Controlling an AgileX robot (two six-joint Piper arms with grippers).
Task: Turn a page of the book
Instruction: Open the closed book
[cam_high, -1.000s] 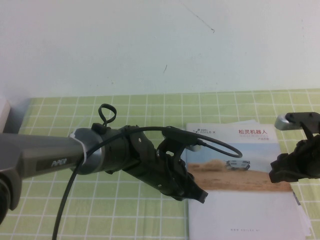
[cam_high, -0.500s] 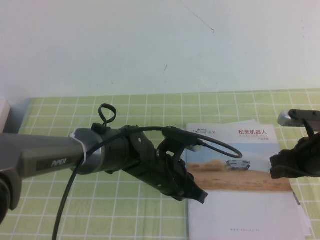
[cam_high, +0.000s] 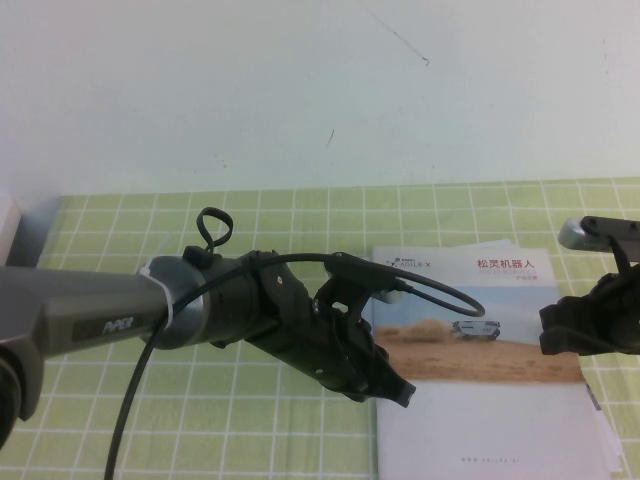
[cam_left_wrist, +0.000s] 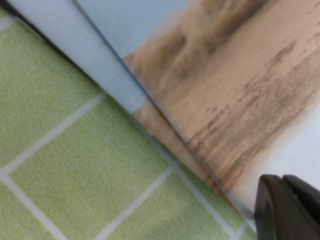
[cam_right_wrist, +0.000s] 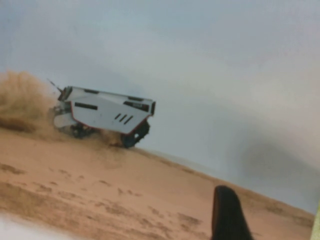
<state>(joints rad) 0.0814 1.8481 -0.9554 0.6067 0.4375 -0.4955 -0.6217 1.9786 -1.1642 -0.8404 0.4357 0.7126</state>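
Item: the book (cam_high: 490, 365), a thin glossy brochure lying closed and flat on the green checked tablecloth (cam_high: 260, 440), toward its front right corner. Cover: white rover (cam_right_wrist: 102, 115) on tan sand, pale sky, red title near the far edge. The page (cam_left_wrist: 240, 85) to be turned is this front leaf, not yet lifted.

Item: similar thin brochures (cam_left_wrist: 85, 55) stacked beneath, fanned out slightly at the spine side; pale blue and tan edges show in the left wrist view.

Item: left gripper (cam_high: 392, 385), black, low at the book's left edge, tips at or just over the spine. Its fingertips look pressed together, with nothing between them.

Item: right gripper (cam_high: 585, 330), black, hanging above the book's right edge, jaws spread and holding nothing; one dark finger (cam_right_wrist: 227, 215) shows over the sand of the cover.

Risks, judged:
- The glossy leaf is slick and lies tight on the stack; the fingers may slide off without catching it.
- The staggered edges invite seizing several sheets, or a lower brochure, instead of one leaf.
- If the left gripper presses too lightly, the whole stack may skid over the smooth cloth.
- A hard pinch could crease the thin paper.
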